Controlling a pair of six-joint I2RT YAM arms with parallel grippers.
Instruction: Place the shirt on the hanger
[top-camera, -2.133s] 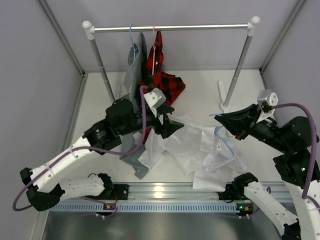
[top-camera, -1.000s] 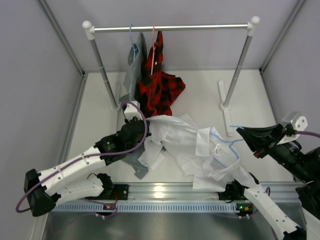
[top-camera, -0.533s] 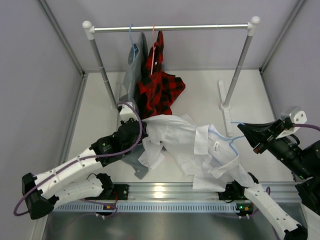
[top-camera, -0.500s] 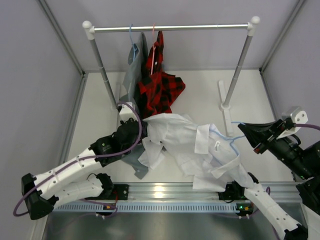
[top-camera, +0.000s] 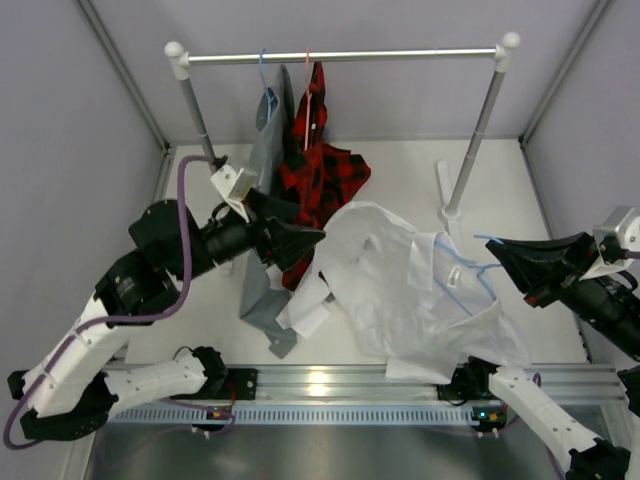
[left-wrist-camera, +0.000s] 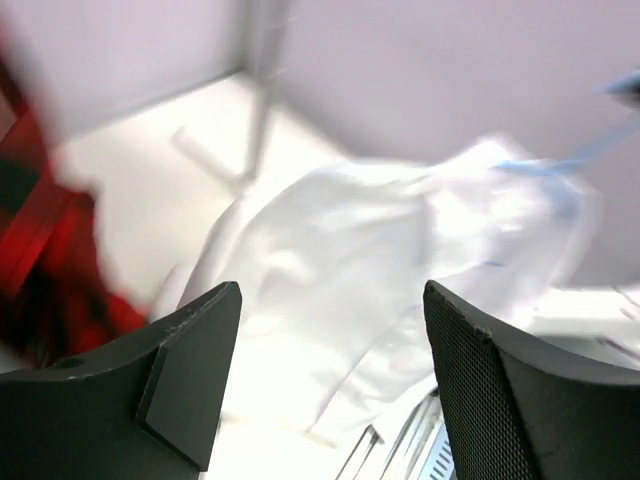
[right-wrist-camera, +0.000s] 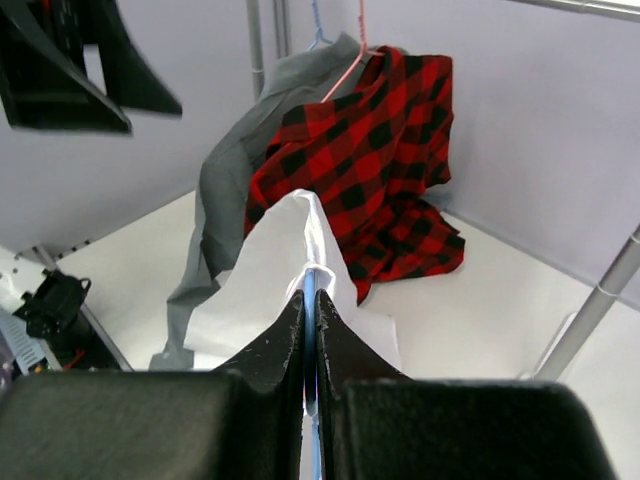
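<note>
- Right pincer (top-camera: 500, 256): clenched on the thin blue wire of the hanger (right-wrist-camera: 309, 278).
- The shirt (top-camera: 390, 290) hangs bunched from that hanger, with its lower folds on the counter (top-camera: 400, 180).
- Left pincer (left-wrist-camera: 332, 290): released and hovering just left of the shirt. It seems to touch nothing, though its own view is blurred.

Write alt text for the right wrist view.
The right gripper is shut on the thin blue hanger, with the white shirt bunched just ahead. Behind hang a red plaid shirt and a grey shirt.
</note>
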